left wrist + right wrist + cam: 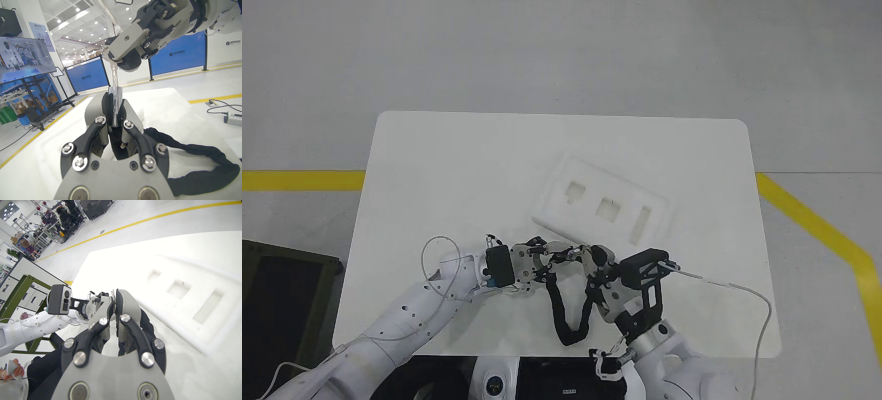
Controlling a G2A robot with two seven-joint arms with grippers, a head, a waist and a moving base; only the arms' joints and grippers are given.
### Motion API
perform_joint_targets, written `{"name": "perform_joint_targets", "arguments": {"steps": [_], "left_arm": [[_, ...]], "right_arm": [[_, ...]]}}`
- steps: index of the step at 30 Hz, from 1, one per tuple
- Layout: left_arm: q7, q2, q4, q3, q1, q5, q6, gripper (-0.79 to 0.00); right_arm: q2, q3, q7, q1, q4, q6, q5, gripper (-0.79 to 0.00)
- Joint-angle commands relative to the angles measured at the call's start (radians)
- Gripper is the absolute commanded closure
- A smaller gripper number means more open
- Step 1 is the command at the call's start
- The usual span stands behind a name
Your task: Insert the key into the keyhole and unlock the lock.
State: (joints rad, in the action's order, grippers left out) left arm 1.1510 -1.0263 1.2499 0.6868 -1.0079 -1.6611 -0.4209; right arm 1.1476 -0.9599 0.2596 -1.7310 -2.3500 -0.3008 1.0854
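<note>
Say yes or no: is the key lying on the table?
No: the fingers of the right gripper pinch the key by its head, blade pointing down at the lock.

Foam tray (554, 205) just beyond the lock (115, 106)

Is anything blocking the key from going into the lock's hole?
No, nothing visible. The key, pinched by the right gripper, has its tip at the top of the silver lock barrel held by the left gripper.
</note>
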Motion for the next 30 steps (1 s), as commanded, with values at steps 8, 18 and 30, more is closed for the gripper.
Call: {"name": "perform_joint_targets", "arguments": {"steps": [8,18,30], "left_arm": [[0.0,0.0,0.0,0.0,0.0,0.0,0.0,0.0],[0.0,0.0,0.0,0.0,0.0,0.0,0.0,0.0],[0.0,0.0,0.0,0.0,0.0,0.0,0.0,0.0]], "right_arm": [[0.007,0.011,0.015,0.002,0.0,-0.006,0.027,0.0],[0.015,0.015,0.041,0.006,0.0,-0.02,0.04,-0.354],[0.024,-0.002,0.036,0.013,0.0,-0.001,0.004,-0.443]]}}
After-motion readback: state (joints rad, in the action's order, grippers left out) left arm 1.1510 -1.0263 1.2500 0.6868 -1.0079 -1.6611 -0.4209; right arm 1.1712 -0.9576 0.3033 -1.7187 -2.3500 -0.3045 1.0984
